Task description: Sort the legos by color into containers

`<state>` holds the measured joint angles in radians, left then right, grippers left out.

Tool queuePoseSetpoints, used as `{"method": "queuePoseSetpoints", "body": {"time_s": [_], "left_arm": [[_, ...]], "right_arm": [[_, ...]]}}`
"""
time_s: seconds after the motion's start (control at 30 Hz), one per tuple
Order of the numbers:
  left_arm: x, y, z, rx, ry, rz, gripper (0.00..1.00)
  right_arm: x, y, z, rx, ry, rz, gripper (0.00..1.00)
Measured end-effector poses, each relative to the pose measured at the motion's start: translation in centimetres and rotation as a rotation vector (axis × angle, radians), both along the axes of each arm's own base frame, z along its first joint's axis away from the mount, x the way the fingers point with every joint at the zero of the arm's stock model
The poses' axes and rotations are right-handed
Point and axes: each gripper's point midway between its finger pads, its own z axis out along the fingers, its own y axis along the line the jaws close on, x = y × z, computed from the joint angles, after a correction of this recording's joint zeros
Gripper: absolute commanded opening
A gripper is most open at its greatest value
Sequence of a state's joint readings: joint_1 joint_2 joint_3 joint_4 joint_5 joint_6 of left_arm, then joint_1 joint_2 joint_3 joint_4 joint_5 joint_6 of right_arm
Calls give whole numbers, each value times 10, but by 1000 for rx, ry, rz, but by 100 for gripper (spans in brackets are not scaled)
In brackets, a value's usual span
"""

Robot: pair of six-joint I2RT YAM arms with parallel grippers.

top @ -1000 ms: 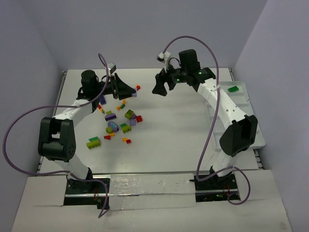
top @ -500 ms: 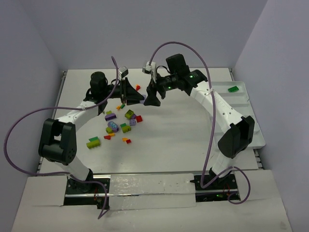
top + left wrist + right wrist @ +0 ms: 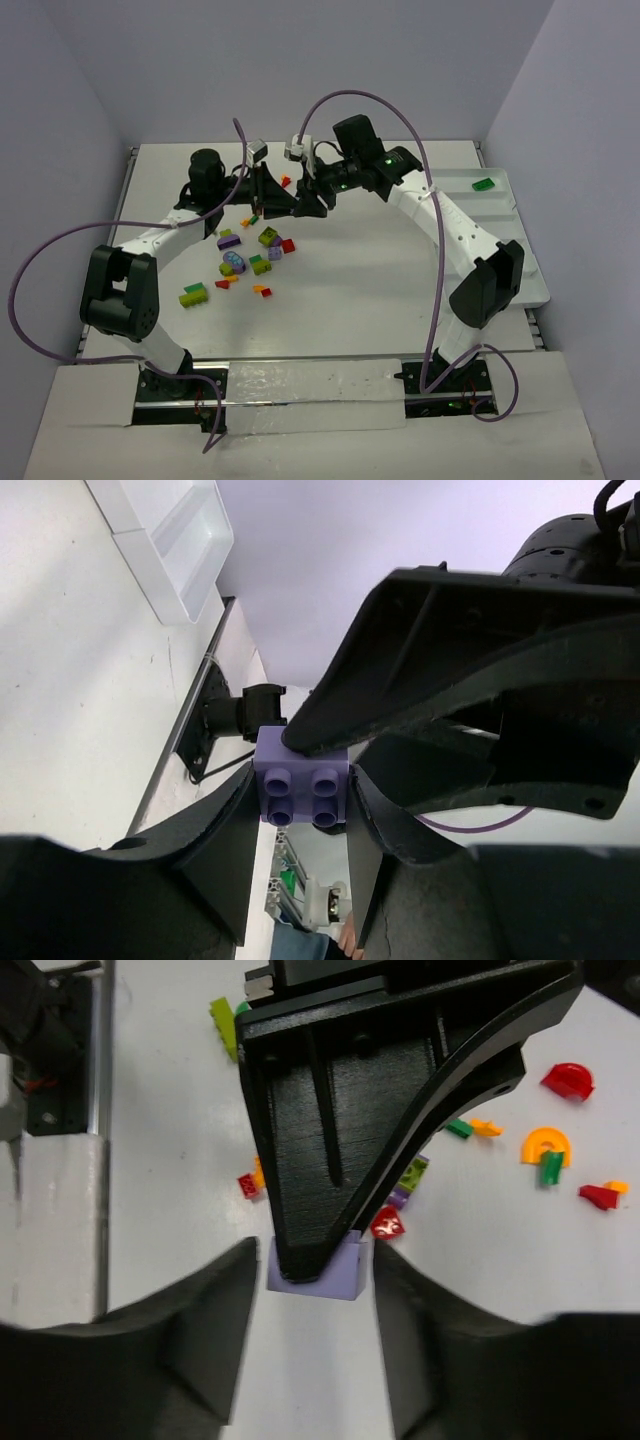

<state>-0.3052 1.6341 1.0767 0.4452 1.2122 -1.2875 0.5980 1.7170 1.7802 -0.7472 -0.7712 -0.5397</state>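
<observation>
On my left-wrist feed the left claw is clamped on a small lavender square plastic brick; its two black fingers press the brick's sides, studs facing the camera, and the whole thing hangs in the air above the white table. The right claw has its fingers set either side of the same brick. One of them looks to lie against the brick's upper face in the left-wrist view, but on the right-wrist feed I see thin slivers of table between finger and brick, and the edges are blurred, so I cannot tell whether it has closed on it. From overhead the two claws meet tip to tip over the far middle of the table.

The loose small plastic bricks in purple, lime, red, orange and green lie scattered on the table nearer the left arm, just on the near side of that meeting point. The long white divided tray runs along the right edge, well apart from the pile; a single green brick sits in its farthest compartment.
</observation>
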Motion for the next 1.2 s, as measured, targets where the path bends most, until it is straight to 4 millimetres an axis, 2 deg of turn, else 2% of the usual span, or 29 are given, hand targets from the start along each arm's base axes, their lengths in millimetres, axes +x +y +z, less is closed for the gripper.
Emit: {"method": "queuePoseSetpoints", "body": {"time_s": [0.03,0.17,0.23,0.27,0.3,0.37,0.4,0.43,0.5,0.57,0.63,0.73,0.83,0.87,0.93,1.0,1.07,1.13,1.2], "left_arm": [[0,0,0,1,-2,1,2],[1,0,-3,10,10,11,20],[2,0,-4,13,6,12,38],[2,0,-4,14,3,13,49],[2,0,-4,15,1,14,66],[4,0,-6,22,-10,16,81],[6,1,-5,27,-19,22,94],[9,3,-4,32,-35,28,99],[17,8,2,40,-69,46,99],[31,20,11,46,-111,88,99],[52,40,17,66,-162,165,99],[86,73,17,146,-232,314,99],[110,93,13,268,-310,428,99],[117,97,9,318,-338,463,99],[126,99,-2,426,-390,509,99],[130,98,-17,540,-436,535,99],[133,96,-32,657,-483,552,99],[131,94,-42,739,-514,551,99],[131,95,-48,802,-532,548,99]], "right_arm": [[1,0,-1,-2,0,-2,39],[4,0,-3,-10,-5,-12,29],[4,-1,-4,-14,-6,-16,24],[5,-1,-5,-16,-7,-17,21],[5,-1,-6,-17,-8,-19,19],[7,-2,-9,-22,-11,-26,16],[8,-3,-12,-28,-7,-32,16],[9,-6,-16,-36,-2,-42,16],[16,-16,-26,-58,15,-75,15],[27,-35,-38,-83,31,-131,14],[39,-64,-53,-114,57,-207,14],[64,-122,-70,-161,86,-365,14],[97,-197,-78,-191,99,-569,13],[107,-225,-80,-205,97,-644,13],[125,-293,-83,-249,94,-827,13],[140,-360,-89,-302,99,-1001,11],[152,-418,-95,-359,107,-1147,11],[163,-460,-106,-407,117,-1252,11],[170,-487,-118,-450,144,-1320,11]]}}
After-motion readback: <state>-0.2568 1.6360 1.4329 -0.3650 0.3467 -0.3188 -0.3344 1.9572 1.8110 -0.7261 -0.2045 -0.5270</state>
